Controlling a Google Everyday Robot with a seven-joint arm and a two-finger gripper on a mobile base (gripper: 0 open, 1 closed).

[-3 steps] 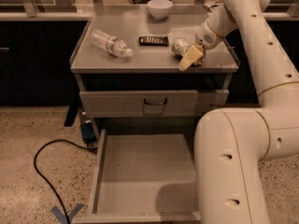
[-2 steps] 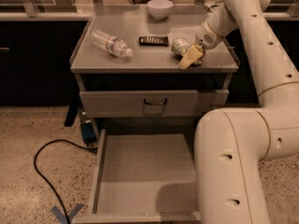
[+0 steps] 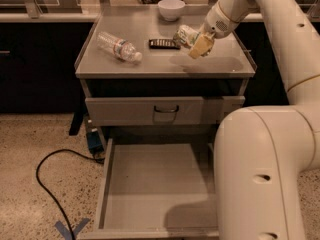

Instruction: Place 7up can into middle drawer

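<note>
Above the right side of the grey metal worktop (image 3: 150, 64), the robot's tan-fingered gripper (image 3: 199, 46) is clamped on the small silvery-green 7up can (image 3: 186, 34). It holds the can tilted and clear of the surface, with a shadow beneath. The lift looks complete, and the carry comes next. The wide grey middle drawer (image 3: 150, 184) stands pulled out below, so the arm must clear the worktop's front edge, descend over the bare floor, then release.

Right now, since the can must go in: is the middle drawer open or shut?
Open: the middle drawer is pulled out, its floor in full view. The gripper holds the 7up can over the cabinet top.
</note>
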